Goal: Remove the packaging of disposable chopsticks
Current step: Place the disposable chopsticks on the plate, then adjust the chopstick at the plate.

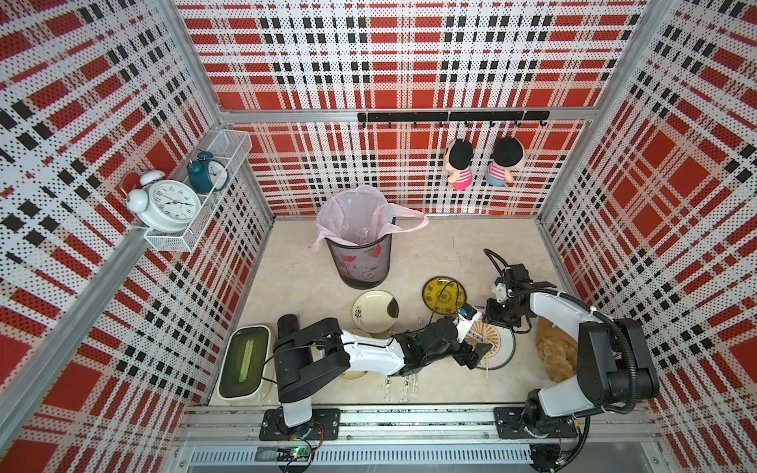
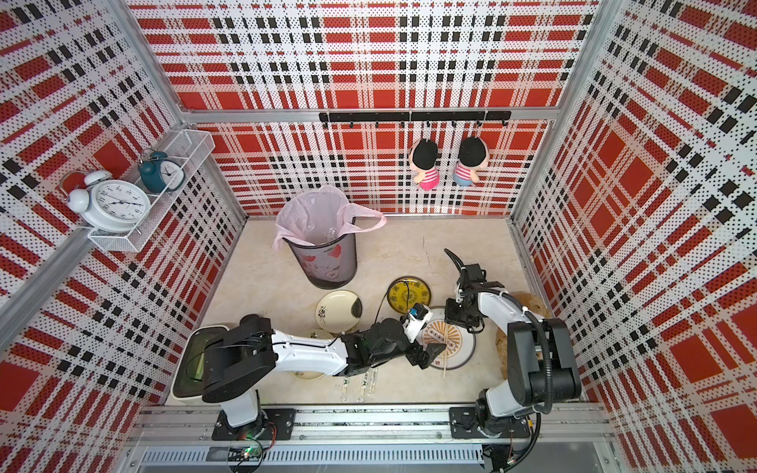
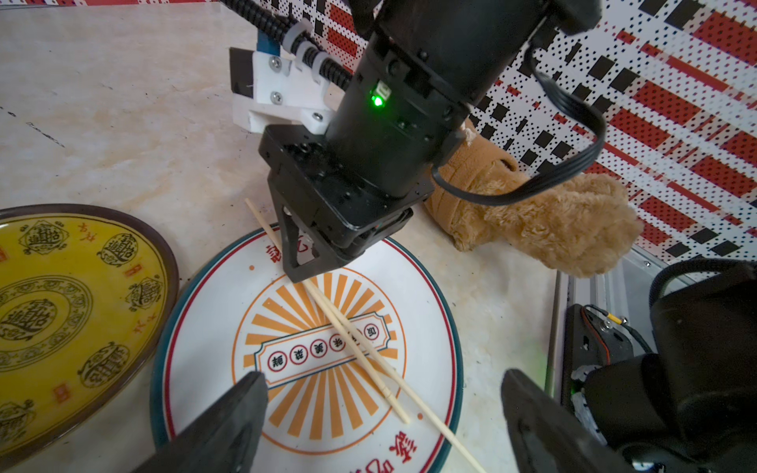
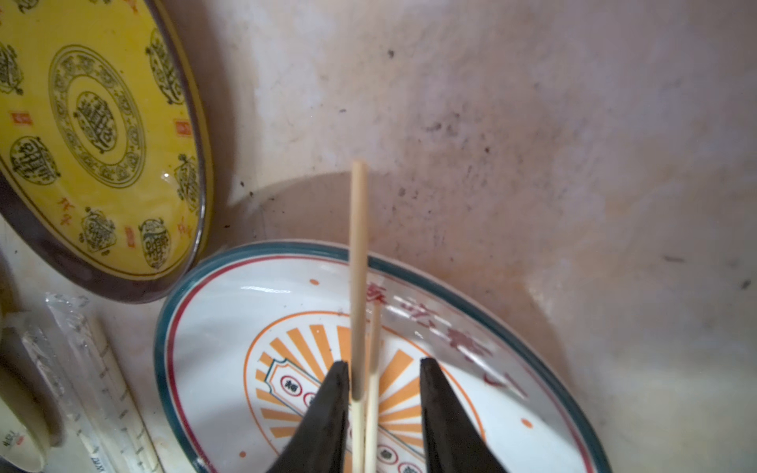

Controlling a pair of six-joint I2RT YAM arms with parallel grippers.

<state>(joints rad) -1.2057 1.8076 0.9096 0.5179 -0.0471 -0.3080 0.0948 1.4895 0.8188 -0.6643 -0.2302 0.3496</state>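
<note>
**Right pincer** above the white sunburst plate. Its jaws stand partly apart, gripping nothing. The bare disposable chopsticks pass between them, one stick just beside a jaw, the other jaw clear of both.

**Left wrist view.** It adds what the right wrist view cannot: the two sticks lie on the plate in a narrow V, one end jutting past the rim, with the right pincer's tip just above them. The left pincer is spread wide and empty over the same plate.

**Top views.** In both, the plate sits lower right of centre, largely masked by the arms. The packaging, clear sleeves with sticks inside, lies on the worktop at lower centre, partly under the left arm. The right wrist view shows the sleeves near a yellow plate. A mesh wastebasket stands near the frame's centre.
</note>
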